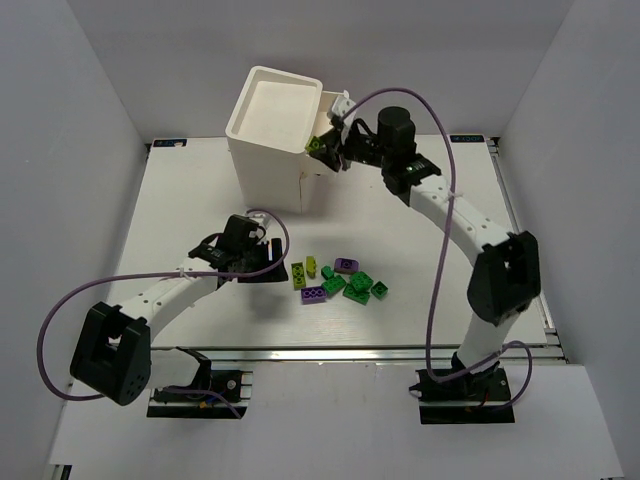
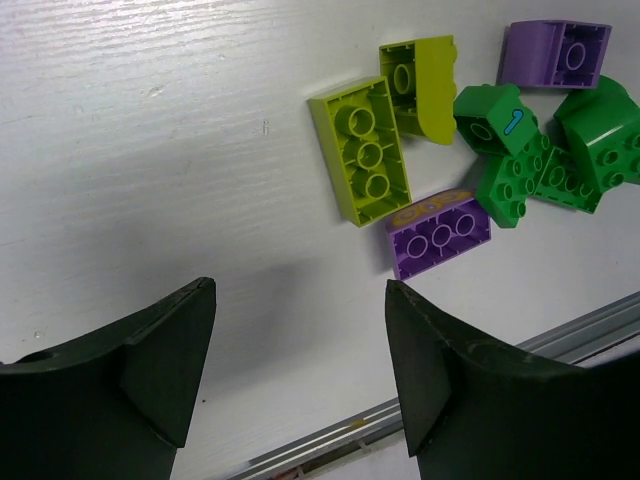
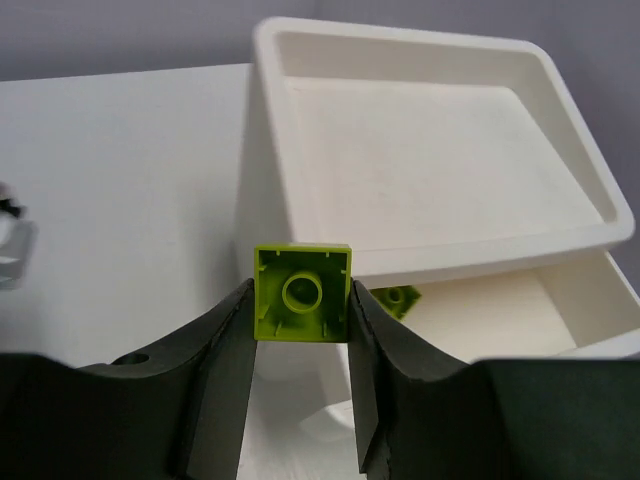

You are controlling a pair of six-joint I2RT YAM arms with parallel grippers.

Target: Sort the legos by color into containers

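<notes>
The left gripper point(image 2: 300, 300) hung over the white table point(image 1: 200, 200) with its dark jaws spread apart and nothing between them. Just to its right, small studded plastic bricks lay loose on the table: a long yellow-green brick point(image 2: 361, 150) touching a rounded yellow-green brick point(image 2: 425, 85), a purple brick point(image 2: 440, 232) just below them, then a cluster of dark green bricks point(image 2: 520, 170) and a second purple brick point(image 2: 555, 52). At the far side stood the tall white plastic cabinet point(image 1: 270, 150). On its right, the right gripper point(image 3: 300, 300) was clamped on a square yellow-green brick point(image 3: 302, 293), held near a pulled-out white drawer point(image 3: 490, 320) in which another yellow-green brick point(image 3: 397, 298) lay
</notes>
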